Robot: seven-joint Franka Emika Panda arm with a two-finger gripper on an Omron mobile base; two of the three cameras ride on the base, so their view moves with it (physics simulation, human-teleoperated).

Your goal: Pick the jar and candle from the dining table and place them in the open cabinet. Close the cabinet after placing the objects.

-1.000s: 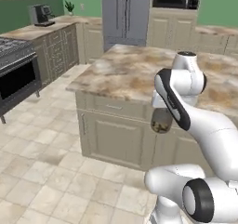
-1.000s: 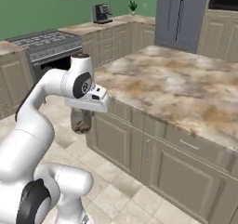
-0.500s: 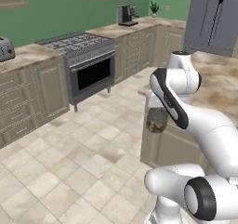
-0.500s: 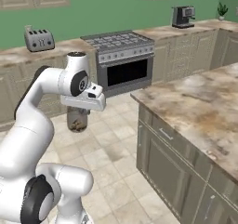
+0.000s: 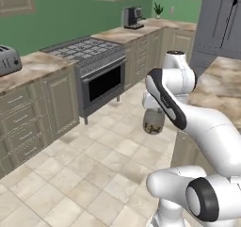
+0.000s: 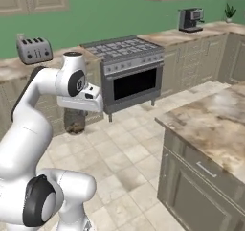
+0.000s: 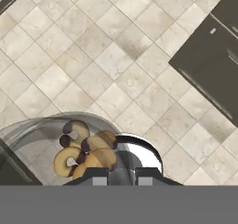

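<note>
Kitchen with green walls and a beige tiled floor (image 5: 70, 174). Along the wall run beige cabinets carrying a toaster (image 6: 34, 50), a gas range with oven (image 6: 127, 69), a coffee machine (image 6: 190, 20) and a small potted plant (image 6: 230, 11). The marbled dining bench (image 6: 217, 124) occupies the right of the right base view, with one silver drawer handle visible on its beige front; in the left base view only its edge appears behind the arm.

The tool (image 5: 153, 109) hangs over the floor, clear of the bench, clenched on the jar (image 5: 153, 121). The jar, smoky grey glass with brown contents at its bottom, is suspended upright below the hand in both base views. In the hand view it sits just above the fingertips (image 7: 98, 176), brown ring-shaped pieces visible inside, floor tiles beneath.
</note>
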